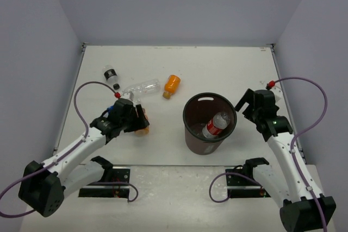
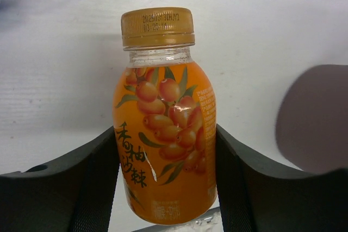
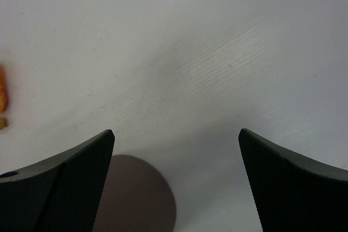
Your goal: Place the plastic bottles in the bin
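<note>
My left gripper (image 1: 141, 119) is shut on an orange bottle (image 1: 143, 130), left of the bin; I cannot tell whether it is off the table. In the left wrist view the gripper (image 2: 166, 153) presses both sides of this bottle (image 2: 166, 129), which has a gold cap and a berry label. The dark brown bin (image 1: 191, 134) stands at centre right, with a clear red-labelled bottle (image 1: 216, 125) inside. My right gripper (image 1: 242, 102) is open and empty just right of the bin's rim; it also shows in the right wrist view (image 3: 175, 132).
A second orange bottle (image 1: 172, 85), a clear unlabelled bottle (image 1: 142, 87) and a black-labelled bottle (image 1: 111, 76) lie behind my left gripper. The bin's side shows in the left wrist view (image 2: 315, 120) and the right wrist view (image 3: 138, 196). White walls enclose the table.
</note>
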Robot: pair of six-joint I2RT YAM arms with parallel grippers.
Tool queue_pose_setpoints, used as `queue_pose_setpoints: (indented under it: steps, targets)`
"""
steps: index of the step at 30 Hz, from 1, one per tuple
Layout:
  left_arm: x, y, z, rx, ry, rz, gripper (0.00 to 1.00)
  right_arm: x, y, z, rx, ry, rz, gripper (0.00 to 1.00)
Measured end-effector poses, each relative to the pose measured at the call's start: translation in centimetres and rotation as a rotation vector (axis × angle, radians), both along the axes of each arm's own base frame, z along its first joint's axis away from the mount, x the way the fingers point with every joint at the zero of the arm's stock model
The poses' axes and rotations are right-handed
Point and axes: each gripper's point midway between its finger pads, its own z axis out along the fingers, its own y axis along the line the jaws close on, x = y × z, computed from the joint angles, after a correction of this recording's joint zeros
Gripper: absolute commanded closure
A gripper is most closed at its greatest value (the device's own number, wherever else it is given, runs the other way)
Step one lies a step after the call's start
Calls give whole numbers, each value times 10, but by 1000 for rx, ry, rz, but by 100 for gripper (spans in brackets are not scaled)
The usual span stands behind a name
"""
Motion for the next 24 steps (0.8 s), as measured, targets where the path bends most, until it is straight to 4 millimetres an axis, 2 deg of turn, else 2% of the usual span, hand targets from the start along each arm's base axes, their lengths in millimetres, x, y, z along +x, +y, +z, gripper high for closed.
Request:
queue_pose_setpoints:
  steps: [3, 6, 9, 11, 13, 15, 16, 19, 22, 23, 24]
  targets:
    - [14, -17, 56, -64, -157, -61, 69, -2, 1, -16, 9, 39, -1, 1]
    - [31, -40, 136, -158, -358, -140, 69, -3, 3, -21, 22, 53, 4, 1]
    - [36, -72, 216, -265, -562, -261, 65, -1, 3, -17, 22, 33, 7, 1]
    - [33, -97, 253, -311, -658, -351, 60, 1, 4, -13, 22, 13, 12, 1]
    - [26, -128, 276, -334, -715, -449, 58, 2, 5, -8, 28, -22, 18, 1]
    - [17, -165, 289, -332, -743, -543, 55, 1, 6, -3, 37, -62, 29, 1]
    - [13, -184, 288, -322, -749, -586, 54, 0, 7, -2, 41, -76, 32, 1]
    - [-3, -228, 268, -245, -742, -682, 52, -1, 7, -1, 46, -107, 35, 1]
    - [-18, -253, 241, -169, -721, -748, 39, -1, 7, -3, 47, -111, 37, 1]
    - [-23, -257, 234, -148, -715, -763, 30, -1, 7, -5, 45, -110, 39, 1]
    - [-25, -259, 230, -131, -712, -771, 16, -2, 7, -6, 43, -107, 40, 1]
